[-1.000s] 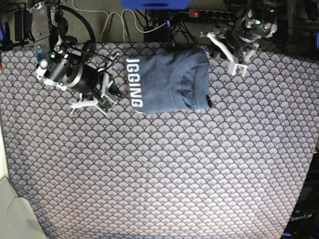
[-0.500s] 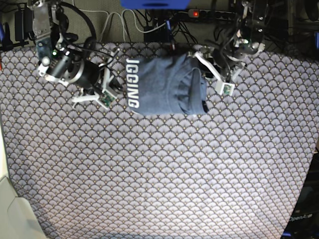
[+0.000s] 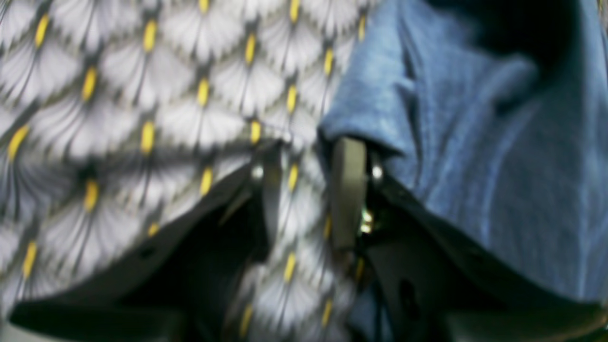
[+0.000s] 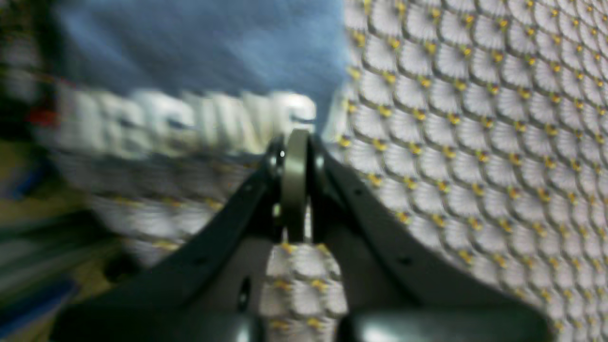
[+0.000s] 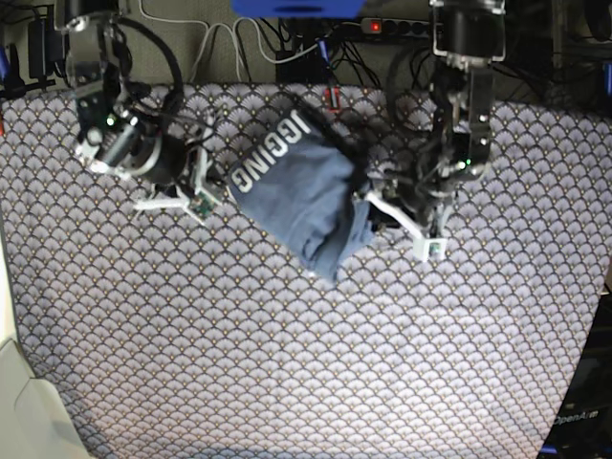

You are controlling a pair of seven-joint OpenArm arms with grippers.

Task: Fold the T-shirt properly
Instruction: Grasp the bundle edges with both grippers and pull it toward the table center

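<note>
The slate-blue T-shirt (image 5: pixel 296 196) lies as a folded bundle at the back middle of the table, turned at a slant, with its white lettering (image 5: pixel 268 156) along the upper left edge. My left gripper (image 5: pixel 381 206) is against the bundle's right side. In the left wrist view the left gripper (image 3: pixel 306 152) stands open with only the patterned cloth in the gap, and one finger (image 3: pixel 349 190) is tucked at the T-shirt (image 3: pixel 475 166) edge. My right gripper (image 5: pixel 203 186) hovers just left of the lettering. The right wrist view shows the right gripper (image 4: pixel 295 137) shut and empty.
A grey-and-tan fan-patterned cloth (image 5: pixel 306 363) covers the whole table. Cables and a power strip (image 5: pixel 387 27) run along the back edge. A pale object (image 5: pixel 19 411) sits at the front left corner.
The left arm has swept down and leftwards against the T-shirt's right side. The bundle has slid towards the table's middle and rotated, so its lettering now slants. The right arm barely moved.
</note>
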